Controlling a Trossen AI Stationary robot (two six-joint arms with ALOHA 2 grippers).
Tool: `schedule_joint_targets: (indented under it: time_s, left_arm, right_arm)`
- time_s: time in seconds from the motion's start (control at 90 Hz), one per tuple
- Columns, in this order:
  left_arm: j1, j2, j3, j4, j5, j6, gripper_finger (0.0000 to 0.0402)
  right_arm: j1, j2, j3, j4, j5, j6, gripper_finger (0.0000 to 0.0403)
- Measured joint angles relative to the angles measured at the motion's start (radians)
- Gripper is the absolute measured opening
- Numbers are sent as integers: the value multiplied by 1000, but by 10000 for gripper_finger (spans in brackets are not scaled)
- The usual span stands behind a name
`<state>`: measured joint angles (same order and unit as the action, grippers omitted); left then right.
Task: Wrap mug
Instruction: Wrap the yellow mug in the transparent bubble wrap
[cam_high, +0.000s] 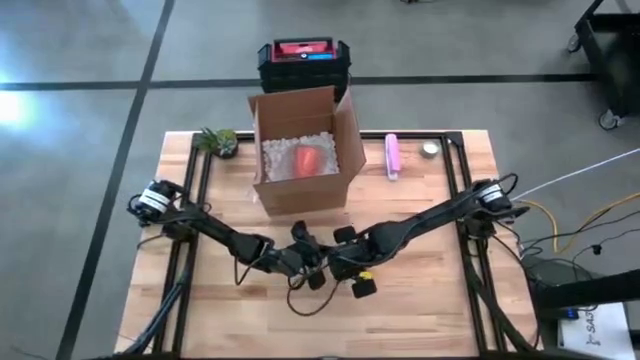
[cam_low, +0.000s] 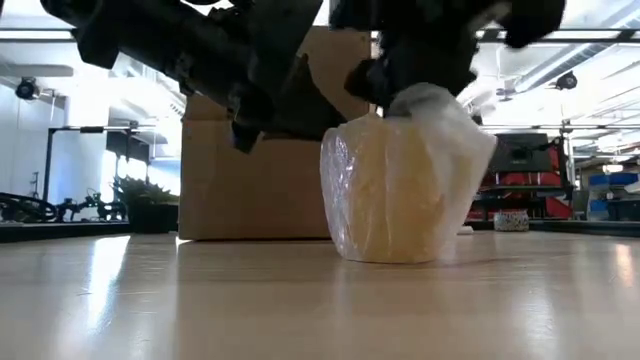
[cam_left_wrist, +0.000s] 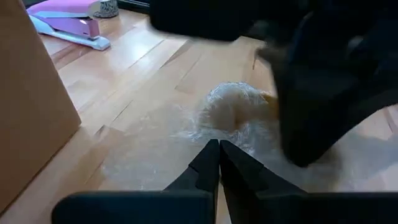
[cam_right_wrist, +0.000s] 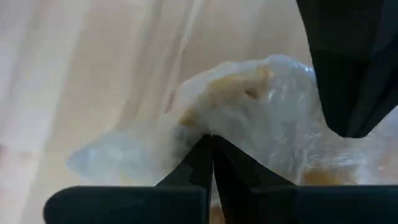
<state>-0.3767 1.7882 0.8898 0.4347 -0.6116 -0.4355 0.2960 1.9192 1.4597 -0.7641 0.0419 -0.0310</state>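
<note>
Mug (cam_low: 405, 190) before cardboard box (cam_low: 240, 190)

Bright overhead light; tabletop (cam_low: 200, 300) glare; wrist views blurred.

Pale yellow mug in clear bubble wrap (cam_low: 405, 185). Light wooden desk (cam_high: 420, 300). Brown cardboard box (cam_high: 300, 150) with white filler, red item (cam_high: 307, 160). Pink-lilac stapler (cam_high: 393, 156). Black arms.
</note>
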Motion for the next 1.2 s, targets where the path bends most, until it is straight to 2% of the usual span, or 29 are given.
schedule_joint_targets:
  time_s: [0.3, 0.444, 0.556, 0.7, 0.933, 1.067, 1.2]
  left_arm:
    - [0, 0, 0, 0, 0, 0, 0]
    - [0, 0, 0, 0, 0, 0, 0]
    - [0, 0, 0, 0, 0, 1, 0]
    - [0, 0, 0, 0, 1, 1, 0]
    - [0, 0, 0, 0, 3, 1, 0]
    - [0, 0, 0, 0, 4, 1, 0]
    - [0, 0, 0, 1, 5, 5, 0]
  right_arm:
    - [-25, 47, 22, 7, 22, -46, 0]
    - [-13, 4, 87, -113, 40, -48, 0]
    - [-8, -59, 116, -126, 48, -48, 0]
    - [-18, -73, 101, -94, 58, -41, 0]
    - [-44, 21, 15, 10, 68, -46, 0]
    - [-49, 62, 0, 17, 66, -39, 0]
    - [-48, 42, 11, -6, 63, -45, 0]
